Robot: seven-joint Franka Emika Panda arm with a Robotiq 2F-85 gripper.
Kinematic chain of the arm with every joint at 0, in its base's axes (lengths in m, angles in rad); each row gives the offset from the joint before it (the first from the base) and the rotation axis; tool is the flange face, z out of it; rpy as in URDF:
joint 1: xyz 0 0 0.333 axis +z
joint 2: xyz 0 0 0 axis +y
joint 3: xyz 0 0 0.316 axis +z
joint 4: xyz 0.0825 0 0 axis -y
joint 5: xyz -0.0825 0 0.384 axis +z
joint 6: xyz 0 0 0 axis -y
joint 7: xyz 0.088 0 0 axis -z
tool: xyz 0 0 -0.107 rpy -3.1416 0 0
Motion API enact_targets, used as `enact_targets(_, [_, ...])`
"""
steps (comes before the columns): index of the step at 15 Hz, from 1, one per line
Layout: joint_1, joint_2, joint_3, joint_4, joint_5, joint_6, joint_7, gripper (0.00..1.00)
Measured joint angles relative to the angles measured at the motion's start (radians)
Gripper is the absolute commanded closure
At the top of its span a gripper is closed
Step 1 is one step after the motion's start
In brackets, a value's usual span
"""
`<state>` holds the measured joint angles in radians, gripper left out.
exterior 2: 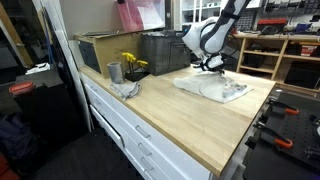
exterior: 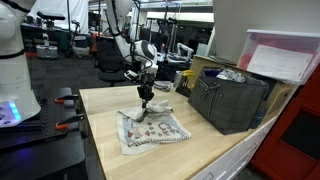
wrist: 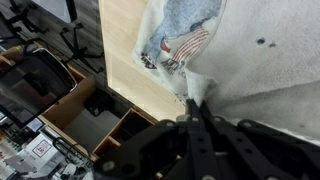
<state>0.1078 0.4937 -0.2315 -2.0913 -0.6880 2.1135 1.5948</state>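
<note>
Plainly, the tool (exterior: 146, 102) grips the patterned cloth (exterior: 160, 130) — print too blurred to read.

1. I am watching the cloth (wrist: 260, 60) running off the wrist view's top and right edges.
2. The gripper (wrist: 195, 105) is showing clearly as a dark shape there.
3. In an exterior view, a yellow item (exterior 2: 131, 63) is appearing too small to name.

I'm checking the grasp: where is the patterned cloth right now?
In an exterior view the patterned cloth lies spread on the wooden table, pinched up at one spot by the gripper, a short way from the dark crate.
</note>
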Motion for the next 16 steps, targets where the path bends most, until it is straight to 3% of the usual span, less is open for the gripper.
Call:
enact_targets(5, [-0.018,0.006,0.000,0.016,0.000,0.000,0.001,0.99])
enact_targets(11, [-0.128,0.042,-0.055,0.096,0.006,0.000,0.004,0.99])
enact_targets(16, [-0.188,0.055,-0.093,0.092,0.018,-0.034,0.046,0.99])
